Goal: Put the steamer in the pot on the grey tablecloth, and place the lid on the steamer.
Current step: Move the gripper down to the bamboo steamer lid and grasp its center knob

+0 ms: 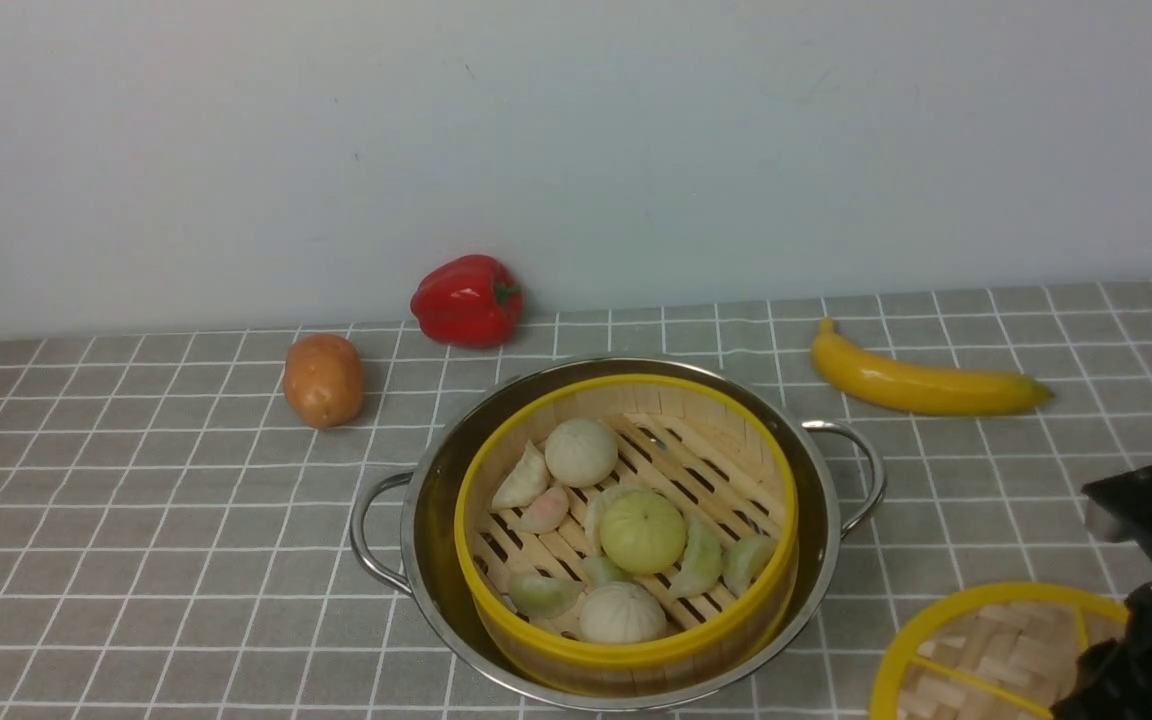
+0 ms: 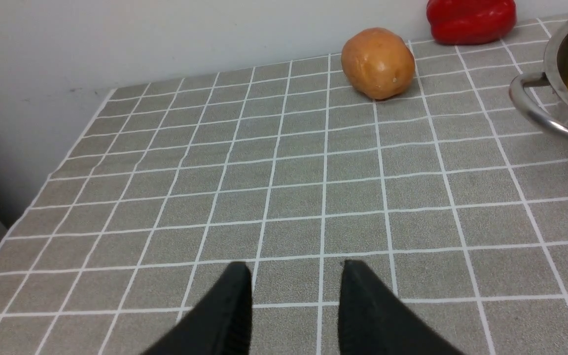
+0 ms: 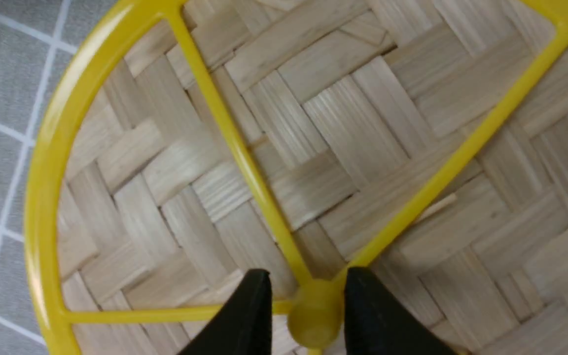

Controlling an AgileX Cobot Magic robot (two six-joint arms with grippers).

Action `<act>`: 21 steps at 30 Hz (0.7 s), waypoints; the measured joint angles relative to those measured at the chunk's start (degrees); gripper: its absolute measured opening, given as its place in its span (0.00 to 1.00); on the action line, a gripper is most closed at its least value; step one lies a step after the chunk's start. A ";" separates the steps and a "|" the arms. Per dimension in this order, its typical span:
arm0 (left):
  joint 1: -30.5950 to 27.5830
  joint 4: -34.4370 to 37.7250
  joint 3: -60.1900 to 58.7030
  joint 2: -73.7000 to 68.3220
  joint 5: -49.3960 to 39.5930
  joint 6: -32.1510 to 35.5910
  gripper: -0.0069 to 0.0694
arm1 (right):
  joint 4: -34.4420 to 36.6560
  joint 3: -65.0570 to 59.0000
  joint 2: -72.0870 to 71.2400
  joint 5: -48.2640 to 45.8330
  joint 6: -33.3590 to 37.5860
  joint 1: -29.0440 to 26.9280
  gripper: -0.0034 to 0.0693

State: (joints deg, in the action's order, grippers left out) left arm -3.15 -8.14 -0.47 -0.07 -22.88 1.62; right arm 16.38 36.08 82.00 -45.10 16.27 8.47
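Observation:
The steamer [image 1: 496, 610], a bamboo basket with a yellow rim and pale buns and dumplings inside, sits in the shiny steel pot [image 1: 433, 520] on the grey tablecloth [image 1: 136, 520]. The woven lid [image 1: 986, 640] lies on the cloth at the front right, partly cut off by the picture's edge. In the right wrist view my right gripper [image 3: 306, 276] is open just over the lid [image 3: 353, 123], one finger on each side of its yellow centre knob [image 3: 313, 320]. My left gripper [image 2: 294, 268] hangs open over bare cloth, left of the pot's handle [image 2: 530, 106].
A potato [image 1: 323, 379] and a red bell pepper [image 1: 467, 300] lie behind the pot to the left. A banana [image 1: 921, 385] lies behind it to the right. A pale wall closes the back. The cloth's left edge [image 2: 74, 153] shows in the left wrist view.

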 joint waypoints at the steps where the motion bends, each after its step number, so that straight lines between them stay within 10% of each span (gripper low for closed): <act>1: 0.00 0.00 0.00 0.00 0.00 0.00 0.41 | -0.93 0.00 0.00 0.00 -1.00 0.00 0.38; 21: 0.00 0.00 0.00 0.06 0.00 0.05 0.41 | -6.92 4.45 -0.95 -6.62 -4.50 0.11 0.25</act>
State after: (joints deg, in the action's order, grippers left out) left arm -3.15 -8.14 -0.47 -0.01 -22.88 1.67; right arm 9.46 40.53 81.06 -51.72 11.77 8.58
